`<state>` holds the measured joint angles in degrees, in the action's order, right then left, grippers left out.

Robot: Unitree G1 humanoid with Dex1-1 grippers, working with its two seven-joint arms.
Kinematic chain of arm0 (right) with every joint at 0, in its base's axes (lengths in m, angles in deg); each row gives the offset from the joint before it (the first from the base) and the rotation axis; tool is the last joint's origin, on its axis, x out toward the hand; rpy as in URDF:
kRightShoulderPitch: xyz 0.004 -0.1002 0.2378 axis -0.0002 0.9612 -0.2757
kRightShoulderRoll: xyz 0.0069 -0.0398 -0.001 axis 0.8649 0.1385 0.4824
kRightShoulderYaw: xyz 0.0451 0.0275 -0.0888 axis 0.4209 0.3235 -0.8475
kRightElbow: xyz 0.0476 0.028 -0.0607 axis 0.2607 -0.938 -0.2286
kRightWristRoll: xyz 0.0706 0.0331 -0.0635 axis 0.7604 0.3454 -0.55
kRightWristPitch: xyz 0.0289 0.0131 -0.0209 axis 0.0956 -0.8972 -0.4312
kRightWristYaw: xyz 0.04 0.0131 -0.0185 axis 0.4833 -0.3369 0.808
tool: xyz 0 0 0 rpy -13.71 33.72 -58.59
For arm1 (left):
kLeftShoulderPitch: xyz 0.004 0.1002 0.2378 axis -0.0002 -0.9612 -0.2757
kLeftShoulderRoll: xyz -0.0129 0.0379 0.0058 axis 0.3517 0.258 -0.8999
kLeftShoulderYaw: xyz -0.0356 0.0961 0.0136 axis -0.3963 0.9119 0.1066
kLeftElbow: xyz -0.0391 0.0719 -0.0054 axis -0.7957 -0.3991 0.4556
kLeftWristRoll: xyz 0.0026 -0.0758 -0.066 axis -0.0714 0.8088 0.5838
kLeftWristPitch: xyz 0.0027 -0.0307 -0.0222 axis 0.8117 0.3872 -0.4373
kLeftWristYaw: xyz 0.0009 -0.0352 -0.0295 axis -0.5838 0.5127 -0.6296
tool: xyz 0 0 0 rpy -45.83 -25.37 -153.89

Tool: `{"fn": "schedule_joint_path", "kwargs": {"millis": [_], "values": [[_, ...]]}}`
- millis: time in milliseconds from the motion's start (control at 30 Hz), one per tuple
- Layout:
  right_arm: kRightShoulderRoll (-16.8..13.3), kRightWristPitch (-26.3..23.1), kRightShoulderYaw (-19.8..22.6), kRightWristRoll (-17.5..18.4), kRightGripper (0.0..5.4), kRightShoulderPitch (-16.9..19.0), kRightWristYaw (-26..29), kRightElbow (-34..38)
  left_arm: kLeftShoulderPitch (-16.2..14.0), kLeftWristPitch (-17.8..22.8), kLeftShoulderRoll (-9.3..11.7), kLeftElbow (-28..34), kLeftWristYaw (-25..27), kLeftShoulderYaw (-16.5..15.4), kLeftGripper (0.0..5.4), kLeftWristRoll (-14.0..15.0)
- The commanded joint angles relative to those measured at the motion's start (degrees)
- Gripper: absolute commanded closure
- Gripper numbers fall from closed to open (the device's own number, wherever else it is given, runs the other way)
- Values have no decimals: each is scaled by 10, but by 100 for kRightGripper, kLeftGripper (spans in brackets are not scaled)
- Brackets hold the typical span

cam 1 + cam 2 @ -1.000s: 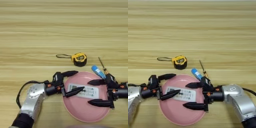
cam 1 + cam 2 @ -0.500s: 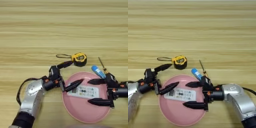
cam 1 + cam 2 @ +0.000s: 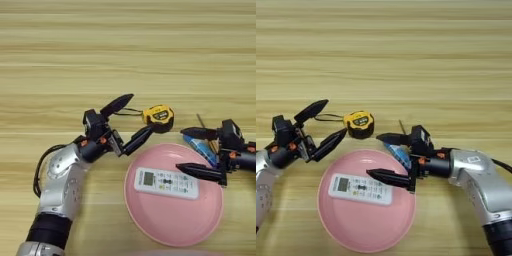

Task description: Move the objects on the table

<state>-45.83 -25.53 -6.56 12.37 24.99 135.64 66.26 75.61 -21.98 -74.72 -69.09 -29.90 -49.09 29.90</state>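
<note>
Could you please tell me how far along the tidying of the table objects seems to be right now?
Looks done: the white remote lies in the pink plate. In hand: the left gripper, open, flanks the tape measure's strap, beside the tape measure on the table. Left: the tape measure, plus a blue item at the plate's rim. The right gripper hovers open over the plate.

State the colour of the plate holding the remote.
Pink; the plate shows whole in the right eye view.

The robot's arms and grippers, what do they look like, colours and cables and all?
Both arms have silver-grey metal shells with black wrist blocks carrying small orange marks. The left gripper and the right gripper each end in two slim, pointed black fingers. A black cable loops beside the left forearm, and another runs by the right.
</note>
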Motion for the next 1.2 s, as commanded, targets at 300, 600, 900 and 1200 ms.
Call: {"fn": "schedule_joint_path", "kwargs": {"millis": [300,600,900,1200], "values": [[109,28,2,-77,0,-74,-226,5,87,-90,-15,-161,-171,-38,2,-126],[168,13,-36,-139,0,-116,-318,-63,123,-140,1,-245,-250,-38,2,-197],[209,35,-34,-200,0,-165,-406,-204,157,-176,0,-319,-334,-68,2,-213],[214,46,-32,-221,0,-175,-426,-262,183,-149,-5,-369,-418,-108,2,-204]]}}
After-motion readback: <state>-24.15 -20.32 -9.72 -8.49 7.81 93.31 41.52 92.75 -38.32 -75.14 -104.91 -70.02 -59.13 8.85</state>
